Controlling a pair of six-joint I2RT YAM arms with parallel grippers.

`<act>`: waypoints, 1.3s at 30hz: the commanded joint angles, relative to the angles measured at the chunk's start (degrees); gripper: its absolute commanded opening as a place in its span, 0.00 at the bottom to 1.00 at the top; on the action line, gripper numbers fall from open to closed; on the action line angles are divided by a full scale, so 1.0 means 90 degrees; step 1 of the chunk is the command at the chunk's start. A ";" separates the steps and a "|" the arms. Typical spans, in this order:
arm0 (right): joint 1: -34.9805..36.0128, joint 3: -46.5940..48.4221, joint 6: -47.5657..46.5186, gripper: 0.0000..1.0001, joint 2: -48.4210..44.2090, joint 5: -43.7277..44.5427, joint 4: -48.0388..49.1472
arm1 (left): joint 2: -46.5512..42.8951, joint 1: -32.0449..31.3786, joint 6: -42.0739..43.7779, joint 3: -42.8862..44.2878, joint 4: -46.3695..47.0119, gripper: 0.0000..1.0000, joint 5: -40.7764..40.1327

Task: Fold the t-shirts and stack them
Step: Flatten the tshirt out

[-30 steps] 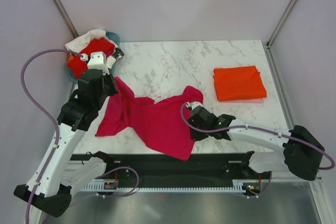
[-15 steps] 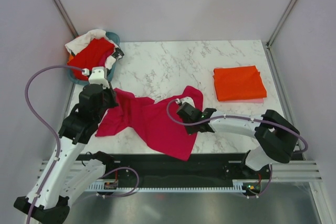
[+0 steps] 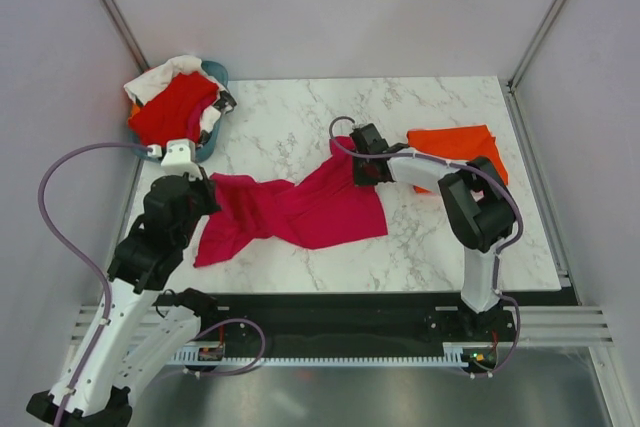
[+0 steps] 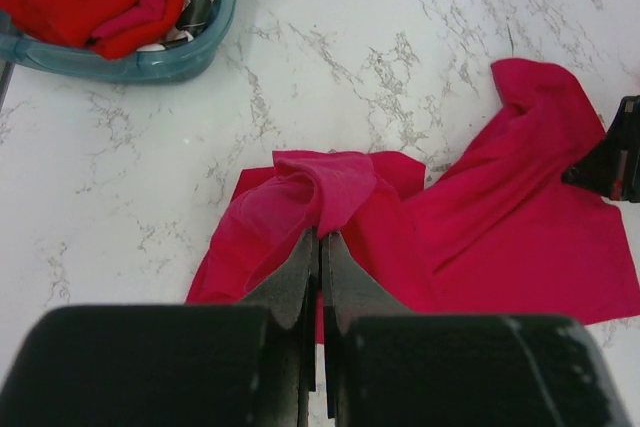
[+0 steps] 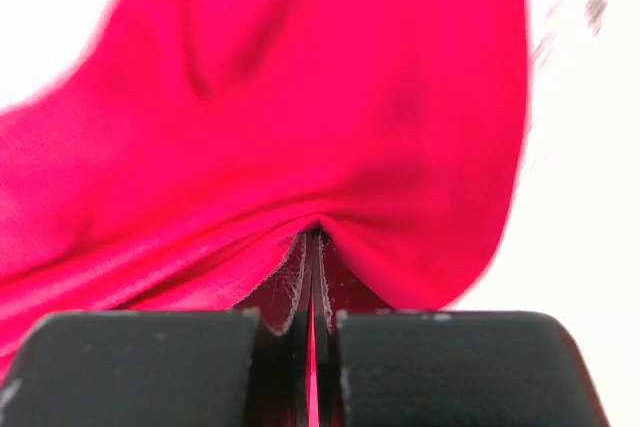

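The pink t-shirt (image 3: 300, 212) lies stretched across the middle of the marble surface (image 3: 300, 117). The left tool (image 4: 320, 237) is clenched on its bunched left end. The right tool (image 5: 312, 237) pinches its far right corner, just beside the folded orange t-shirt (image 3: 455, 139).

A white marble-patterned table (image 3: 300, 127) carries everything. A pink shirt (image 3: 300, 212) lies rumpled across its middle, stretched between the left gripper (image 4: 320, 239) and the right gripper (image 5: 312, 237), with a bunched end at each. The rest of the cloth spreads flat on the marble on the near side of the right gripper. Just to the right of the right gripper rests a folded orange shirt (image 3: 455, 139). Beyond the left gripper and a little to its left, a teal basket (image 4: 130, 65) stands at the table's far corner, apart from the pink shirt.
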 commanded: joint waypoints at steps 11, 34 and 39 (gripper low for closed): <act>0.0021 -0.2033 -0.0288 0.25 -0.2126 0.0332 -0.0439 | -0.0156 0.0054 -0.0157 -0.0196 0.0412 0.02 -0.0018; 0.0850 -0.3882 0.0640 0.51 -0.3710 -0.0224 -0.0429 | -0.0165 0.0054 -0.0157 -0.0206 0.0441 0.02 0.0002; 0.1153 -0.3765 0.0816 0.48 -0.3603 0.0224 -0.0800 | -0.0175 0.0054 -0.0157 -0.0206 0.0432 0.02 0.0011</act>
